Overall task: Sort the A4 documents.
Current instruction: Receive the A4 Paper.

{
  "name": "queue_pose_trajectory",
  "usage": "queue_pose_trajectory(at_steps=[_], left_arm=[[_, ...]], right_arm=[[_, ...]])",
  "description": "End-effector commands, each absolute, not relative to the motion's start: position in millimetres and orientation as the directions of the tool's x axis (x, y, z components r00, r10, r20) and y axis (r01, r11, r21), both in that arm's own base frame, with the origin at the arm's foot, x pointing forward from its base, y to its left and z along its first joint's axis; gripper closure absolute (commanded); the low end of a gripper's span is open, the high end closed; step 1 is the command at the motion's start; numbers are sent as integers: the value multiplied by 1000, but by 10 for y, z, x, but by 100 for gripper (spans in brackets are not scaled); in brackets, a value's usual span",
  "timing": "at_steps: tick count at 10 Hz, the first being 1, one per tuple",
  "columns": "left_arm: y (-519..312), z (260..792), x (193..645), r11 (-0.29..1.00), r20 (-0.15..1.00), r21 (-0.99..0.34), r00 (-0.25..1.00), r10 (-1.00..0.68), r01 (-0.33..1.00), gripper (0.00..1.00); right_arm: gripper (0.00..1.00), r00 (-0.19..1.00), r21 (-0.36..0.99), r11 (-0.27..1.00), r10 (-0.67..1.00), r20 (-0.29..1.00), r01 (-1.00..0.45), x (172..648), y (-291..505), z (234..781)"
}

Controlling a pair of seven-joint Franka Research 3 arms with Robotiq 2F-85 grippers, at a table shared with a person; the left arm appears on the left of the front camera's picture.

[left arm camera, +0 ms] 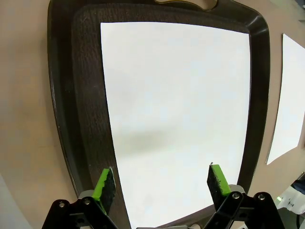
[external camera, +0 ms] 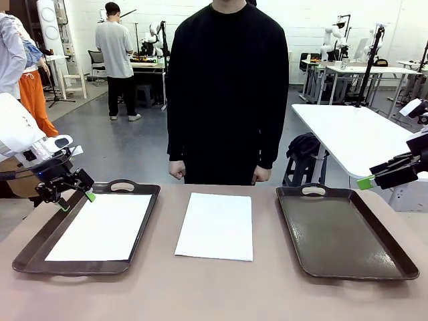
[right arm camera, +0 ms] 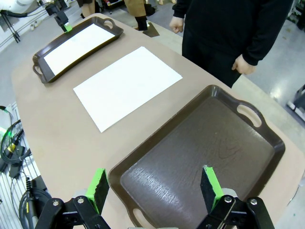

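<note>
A tan tabletop [external camera: 214, 294] stretches across the foreground. Three things lie side by side on it.

On the left is a dark brown handled tray [external camera: 73, 268] with one white A4 sheet [external camera: 100, 227] lying flat inside it. The sheet covers most of the tray's floor. In the middle, a second A4 sheet [external camera: 215, 226] lies flat on the table itself, between the trays and touching neither. On the right is a second dark brown tray [external camera: 341, 234], its bare, glossy, grained floor showing.

The left gripper [external camera: 75, 200] hangs over the far left corner of the left tray, pointing down. Its green-padded fingers are spread wide apart. In its wrist view, the left gripper [left arm camera: 161, 183] looks down on the tray [left arm camera: 64, 119] and its sheet [left arm camera: 176, 109].

The right gripper [external camera: 366, 177] is raised in the air at the right edge of the scene, beyond the right tray's far right side. Its wrist view shows the fingers spread wide, with that tray [right arm camera: 200, 148] below the gripper [right arm camera: 154, 187].

Beyond the table's far edge stands a person [external camera: 227, 87] in a black sweater. The person's two hands [external camera: 177, 171] hang loosely curled just behind the middle sheet.
</note>
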State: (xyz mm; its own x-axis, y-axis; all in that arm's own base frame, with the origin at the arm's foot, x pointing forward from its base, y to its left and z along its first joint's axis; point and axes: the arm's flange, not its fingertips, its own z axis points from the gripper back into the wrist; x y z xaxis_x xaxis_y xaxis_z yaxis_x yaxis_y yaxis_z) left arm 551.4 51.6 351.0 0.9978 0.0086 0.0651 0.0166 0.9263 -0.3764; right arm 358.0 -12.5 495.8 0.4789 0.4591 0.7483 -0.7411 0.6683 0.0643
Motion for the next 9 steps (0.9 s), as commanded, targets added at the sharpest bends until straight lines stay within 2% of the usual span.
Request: queue_pose_trajectory(at_steps=[1,3,6,8,9], left_arm=[[528,3507,5512,929,65,-369,998,1,24,0],[516,3510,5514,926,65,-376,998,9,17,0],[104,4215,5115,965,322,-150,933,-160,217,0],[-9,4586,4729,921,423,-130,861,-283,366,0],[-27,4731,4545,868,443,-117,808,-389,482,0]], right_arm=[[0,467,72,654,454,759,-753,3605,-134,4935],[0,467,72,654,454,759,-753,3605,-134,4935],[0,467,72,654,454,759,-753,3605,-134,4935],[0,467,72,654,454,759,-753,3605,-134,4935],[0,467,72,654,454,759,-753,3605,-134,4935]])
